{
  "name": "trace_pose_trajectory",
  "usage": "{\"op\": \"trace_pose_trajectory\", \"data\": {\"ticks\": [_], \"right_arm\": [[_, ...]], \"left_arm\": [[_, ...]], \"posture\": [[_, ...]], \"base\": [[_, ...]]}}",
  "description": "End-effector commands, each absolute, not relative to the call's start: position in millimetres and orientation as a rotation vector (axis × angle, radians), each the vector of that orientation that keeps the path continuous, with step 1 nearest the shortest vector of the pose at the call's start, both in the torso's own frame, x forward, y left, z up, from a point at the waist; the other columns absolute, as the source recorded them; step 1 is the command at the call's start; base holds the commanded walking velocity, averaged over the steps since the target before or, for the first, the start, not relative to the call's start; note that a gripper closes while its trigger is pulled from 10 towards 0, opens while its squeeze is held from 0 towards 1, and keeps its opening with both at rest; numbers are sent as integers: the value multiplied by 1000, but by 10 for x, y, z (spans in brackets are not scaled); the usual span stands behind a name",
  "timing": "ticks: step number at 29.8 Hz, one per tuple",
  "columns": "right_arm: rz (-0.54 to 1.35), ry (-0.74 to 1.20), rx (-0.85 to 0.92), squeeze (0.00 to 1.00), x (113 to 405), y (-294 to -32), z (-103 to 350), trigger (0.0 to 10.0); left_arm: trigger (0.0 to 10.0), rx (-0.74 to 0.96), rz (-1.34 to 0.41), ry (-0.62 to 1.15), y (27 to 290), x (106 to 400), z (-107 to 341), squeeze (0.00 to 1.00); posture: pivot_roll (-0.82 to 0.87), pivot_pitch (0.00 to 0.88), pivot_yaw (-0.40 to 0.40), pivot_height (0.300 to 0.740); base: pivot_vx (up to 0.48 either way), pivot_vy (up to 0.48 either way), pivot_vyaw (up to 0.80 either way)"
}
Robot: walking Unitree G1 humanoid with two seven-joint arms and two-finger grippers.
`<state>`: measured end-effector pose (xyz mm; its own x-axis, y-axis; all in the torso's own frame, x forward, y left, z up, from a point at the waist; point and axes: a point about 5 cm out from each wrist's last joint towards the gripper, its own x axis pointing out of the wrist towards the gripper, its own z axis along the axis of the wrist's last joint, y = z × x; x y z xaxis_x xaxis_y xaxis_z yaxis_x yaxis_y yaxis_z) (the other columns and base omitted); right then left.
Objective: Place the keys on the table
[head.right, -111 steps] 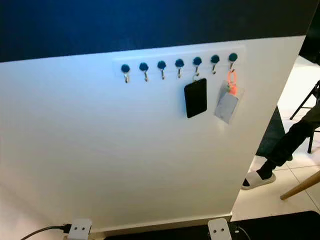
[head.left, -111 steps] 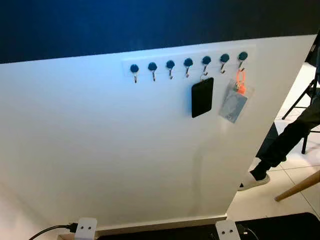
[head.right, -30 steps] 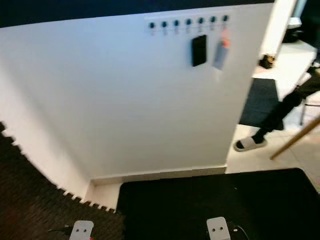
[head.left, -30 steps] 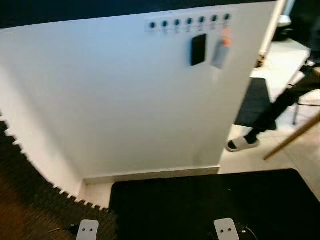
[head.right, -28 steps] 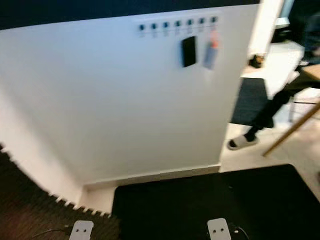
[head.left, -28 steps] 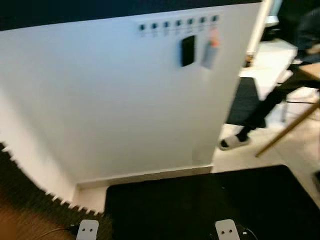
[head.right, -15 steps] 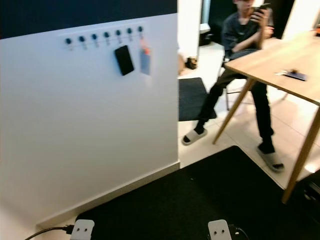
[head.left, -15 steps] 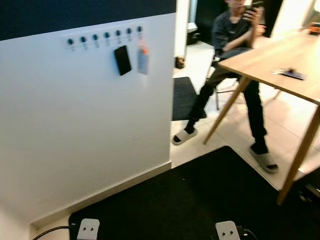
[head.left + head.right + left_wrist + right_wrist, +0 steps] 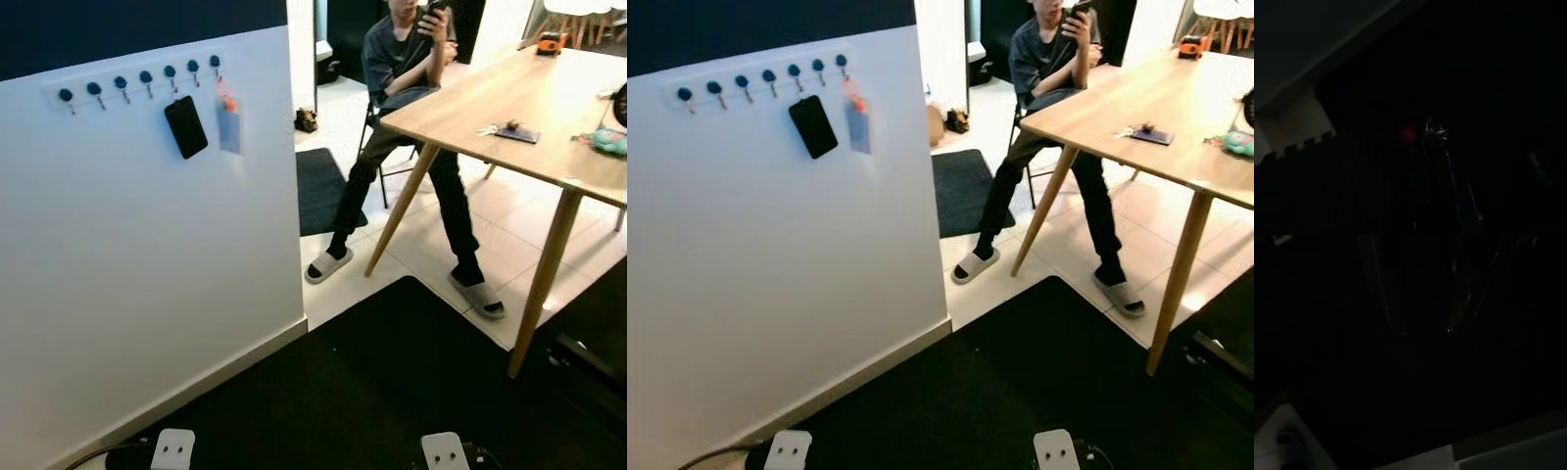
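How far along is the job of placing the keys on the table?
Done: the wooden table is in sight, to the right. In hand: keys with a red tag glint at the left gripper, grip unclear. Left: cross the black mat and set them down.

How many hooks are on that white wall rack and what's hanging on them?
7 hooks in a row along the rack. A black phone-like card hangs from the fifth counting from the left, a clear badge from the seventh; the rest are bare.
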<state>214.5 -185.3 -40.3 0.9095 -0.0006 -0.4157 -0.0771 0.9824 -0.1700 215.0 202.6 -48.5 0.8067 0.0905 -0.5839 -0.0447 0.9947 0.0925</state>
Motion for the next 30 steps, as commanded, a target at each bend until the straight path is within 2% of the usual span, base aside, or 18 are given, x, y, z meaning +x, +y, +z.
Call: {"op": "trace_pose_trajectory", "data": {"ticks": [1,30], "right_arm": [[40,454,-167,0,2067,-1821,-459,10000],[45,453,-168,0,2075,-1819,-456,10000]], "left_arm": [[10000,86,87,660,2083,2056,-537,0],[10000,84,90,658,2073,2047,-536,0]], "posture": [[24,158,100,740],[26,160,96,740]], "base": [[0,0,-788],[0,0,-788]]}}
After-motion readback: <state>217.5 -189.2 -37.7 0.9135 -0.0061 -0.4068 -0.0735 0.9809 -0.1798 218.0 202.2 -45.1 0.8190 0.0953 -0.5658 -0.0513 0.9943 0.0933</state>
